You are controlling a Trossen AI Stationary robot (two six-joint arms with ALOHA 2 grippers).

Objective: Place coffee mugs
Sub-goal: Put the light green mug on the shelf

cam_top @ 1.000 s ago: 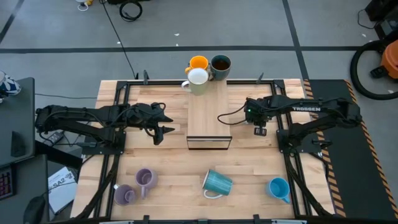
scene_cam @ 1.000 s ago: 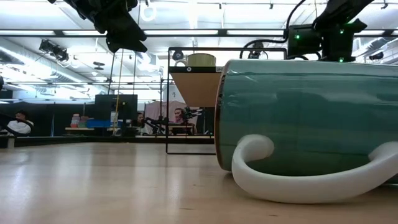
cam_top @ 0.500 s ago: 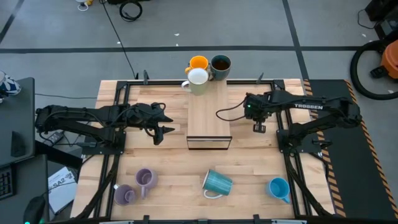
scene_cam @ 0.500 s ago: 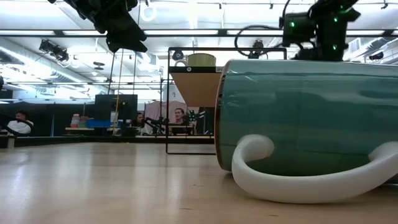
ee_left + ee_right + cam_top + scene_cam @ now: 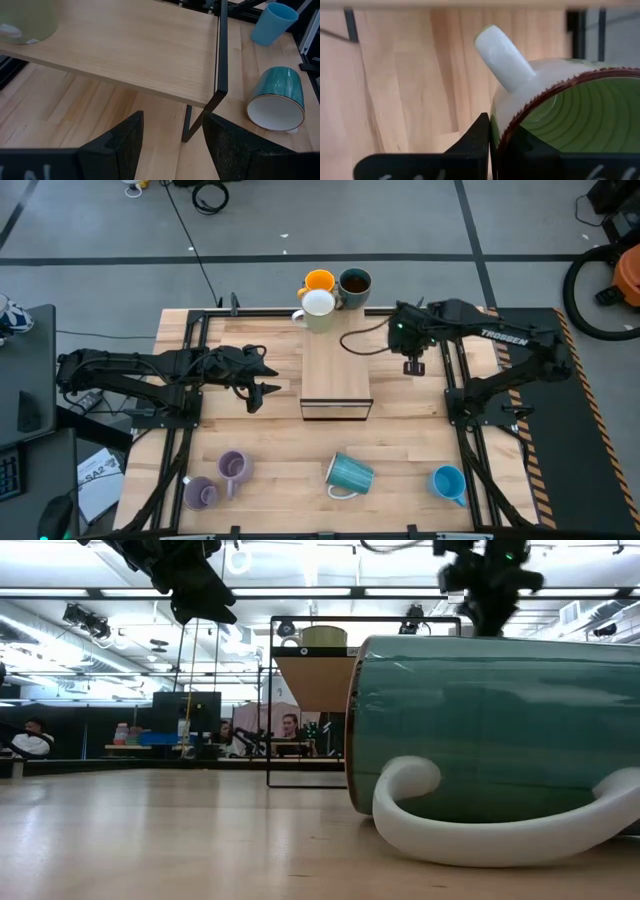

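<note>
Overhead, the right gripper (image 5: 412,366) hung at the wooden shelf's (image 5: 336,365) three o'clock while the left gripper (image 5: 262,390) waited at nine, fingers wide, empty. Its wrist view showed the ribbed teal ceramic mug (image 5: 276,99) lying sideways beyond the shelf. In its own wrist view, the right fingers pinched the rim of a green ceramic mug (image 5: 570,110), presumably to carry it shelfward.

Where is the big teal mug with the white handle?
In the high view, the large ribbed teal ceramic mug lies on its side near the table's front edge, between the two lilac mugs and the bright blue mug.
</note>
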